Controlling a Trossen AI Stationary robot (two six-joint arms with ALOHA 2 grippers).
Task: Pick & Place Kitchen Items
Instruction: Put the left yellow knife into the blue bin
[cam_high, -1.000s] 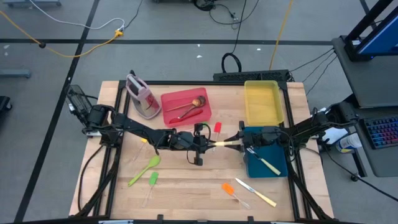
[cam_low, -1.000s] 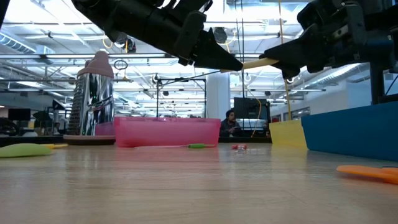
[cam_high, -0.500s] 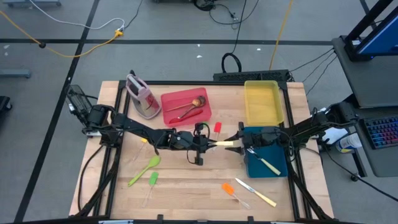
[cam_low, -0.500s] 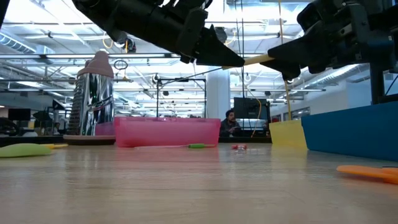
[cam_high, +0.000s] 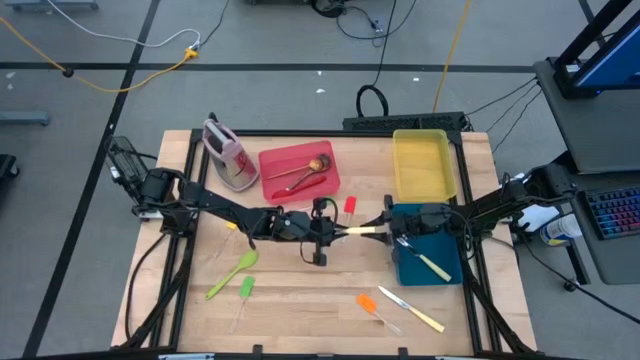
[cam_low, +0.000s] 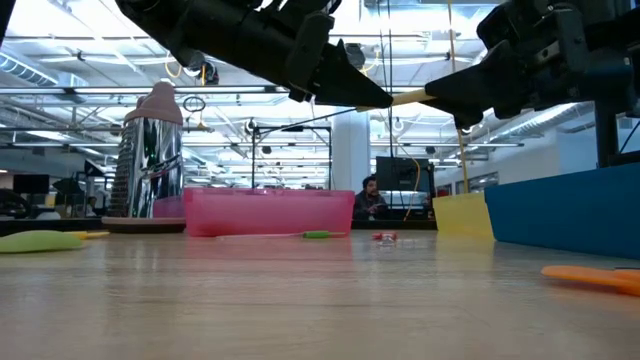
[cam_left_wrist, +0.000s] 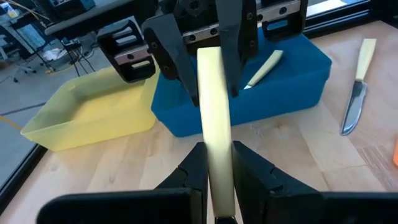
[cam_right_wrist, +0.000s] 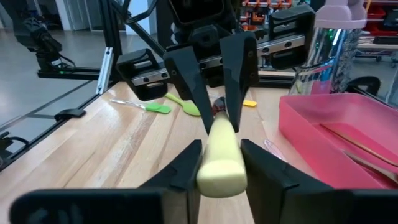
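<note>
A cream-handled knife (cam_high: 366, 230) hangs level above the middle of the table, between my two grippers. My left gripper (cam_high: 345, 231) comes from the table's left and is shut on the handle. My right gripper (cam_high: 388, 230) comes from the right, over the blue tray (cam_high: 440, 270), and is shut on the handle's other end. The blade is hidden by my left gripper. A green spoon (cam_high: 232, 273), a green spatula (cam_high: 244, 290), an orange spatula (cam_high: 368, 303) and a second knife (cam_high: 410, 310) lie flat on the table. My left gripper pinches the cream handle (cam_left_wrist: 219, 177) between its two fingers, at the end away from the right gripper. The fingers come level from the table's left and lie along the handle. The knife is lifted clear of the table. My right gripper pinches the handle's rounded free end (cam_right_wrist: 221, 163) between its two fingers. The fingers come level from the table's right and lie along the handle, pointing at my left gripper. The knife stays about level between the two holds.
A red tray (cam_high: 325, 150) with metal spoons stands at the back, with a pink-and-grey container (cam_high: 228, 155) to its left and a yellow tray (cam_high: 424, 165) to its right. The blue tray holds another knife (cam_high: 430, 265). A red spatula (cam_high: 350, 205) lies by the red tray.
</note>
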